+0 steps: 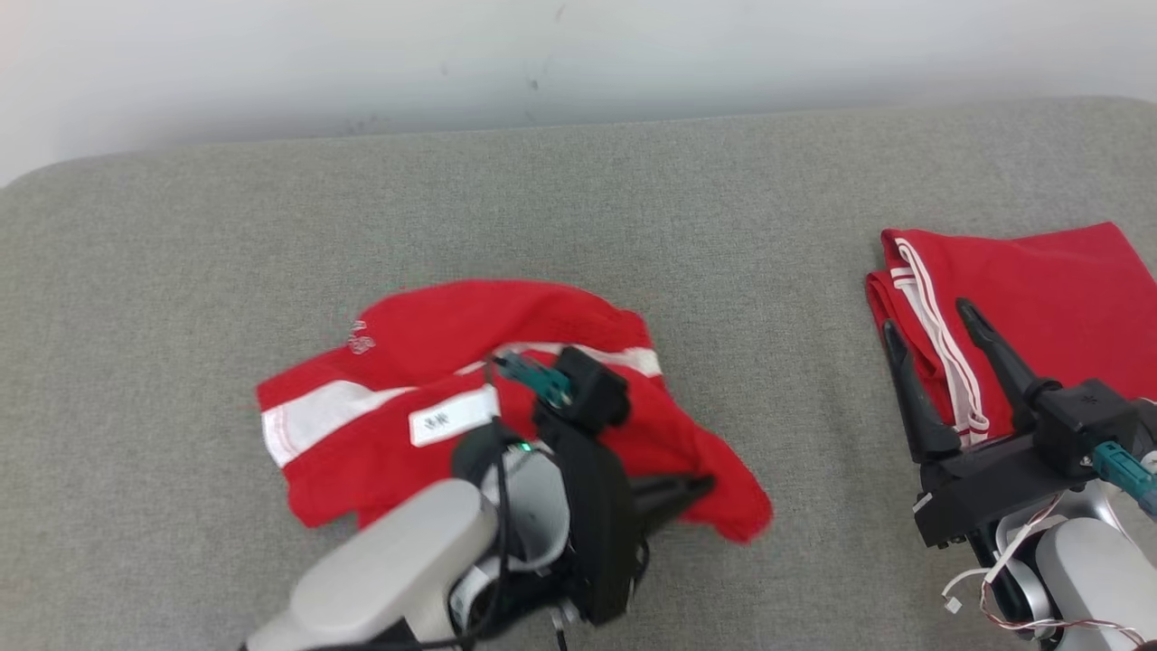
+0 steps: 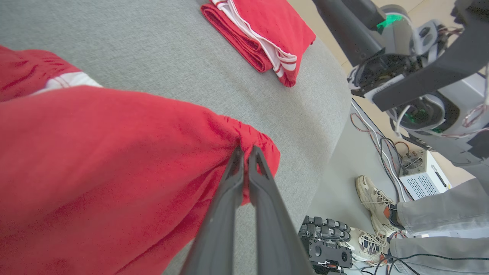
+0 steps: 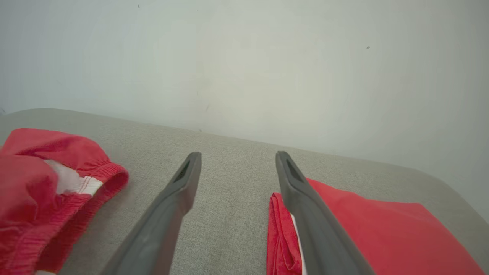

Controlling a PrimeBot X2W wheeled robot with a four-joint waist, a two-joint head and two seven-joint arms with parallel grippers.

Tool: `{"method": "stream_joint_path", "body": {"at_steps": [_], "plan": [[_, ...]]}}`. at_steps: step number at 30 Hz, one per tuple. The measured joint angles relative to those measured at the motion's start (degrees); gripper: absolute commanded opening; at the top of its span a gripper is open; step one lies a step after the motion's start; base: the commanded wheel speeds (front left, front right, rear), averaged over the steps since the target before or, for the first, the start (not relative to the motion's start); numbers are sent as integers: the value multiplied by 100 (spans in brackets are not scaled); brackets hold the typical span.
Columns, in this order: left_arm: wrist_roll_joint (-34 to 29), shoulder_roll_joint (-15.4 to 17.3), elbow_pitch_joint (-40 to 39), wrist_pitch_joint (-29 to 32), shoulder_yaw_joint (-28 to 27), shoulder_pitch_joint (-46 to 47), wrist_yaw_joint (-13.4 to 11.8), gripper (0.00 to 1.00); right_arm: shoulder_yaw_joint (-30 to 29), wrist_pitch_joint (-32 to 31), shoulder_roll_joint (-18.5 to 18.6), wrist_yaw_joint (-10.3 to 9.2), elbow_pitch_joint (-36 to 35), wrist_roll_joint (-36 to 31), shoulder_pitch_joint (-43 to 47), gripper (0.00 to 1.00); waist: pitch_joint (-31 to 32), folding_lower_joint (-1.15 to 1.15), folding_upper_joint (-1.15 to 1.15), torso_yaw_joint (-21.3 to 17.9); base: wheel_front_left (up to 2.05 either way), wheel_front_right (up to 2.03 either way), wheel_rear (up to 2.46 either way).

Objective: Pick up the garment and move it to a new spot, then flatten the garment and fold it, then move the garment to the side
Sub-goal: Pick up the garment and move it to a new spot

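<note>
A folded red garment [image 1: 1039,298] lies on the grey cushion [image 1: 578,208].

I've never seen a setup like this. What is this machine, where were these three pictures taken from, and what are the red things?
It is a two-armed robot working at a grey padded table. One picture looks down from a camera on its head; the other two come from cameras on each wrist, looking along that hand's two dark fingers. The crumpled red and white garment lies in the middle of the table. The left hand is shut, pinching that garment's gathered edge. The right hand is open and holds nothing; it hovers by a second red garment, the folded one, lying neatly at the right. In the left wrist view, a person's shoes stand on the floor beside the table.
</note>
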State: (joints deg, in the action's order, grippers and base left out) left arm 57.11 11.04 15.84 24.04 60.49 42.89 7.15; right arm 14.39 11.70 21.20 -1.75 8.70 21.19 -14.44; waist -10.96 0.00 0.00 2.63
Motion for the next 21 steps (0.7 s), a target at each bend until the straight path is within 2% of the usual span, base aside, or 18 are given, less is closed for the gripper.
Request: {"method": "stream_joint_path", "body": {"at_steps": [9,15,16,17,18,21], "plan": [[91,-391,554,-187,487,-460,-1,0,110,24,-90,78,114,25,-29,100,57,0,0,73,0,0,0],[125,-476,875,-367,578,-639,0,0,169,24,-145,129,253,64,-82,100,152,0,0,80,0,0,0],[124,-514,910,-420,566,-639,-1,62,170,23,-145,138,282,99,-81,100,170,0,0,89,0,0,0],[116,-533,940,-466,569,-634,-1,62,171,23,-146,179,313,135,-80,100,189,0,0,98,0,0,0],[78,-537,975,-502,575,-629,-1,100,171,22,-151,202,352,194,-78,100,208,0,0,108,0,0,0],[48,-516,1037,-631,564,-623,-1,100,197,-37,-183,312,480,354,-36,100,276,0,0,143,0,0,0]]}}
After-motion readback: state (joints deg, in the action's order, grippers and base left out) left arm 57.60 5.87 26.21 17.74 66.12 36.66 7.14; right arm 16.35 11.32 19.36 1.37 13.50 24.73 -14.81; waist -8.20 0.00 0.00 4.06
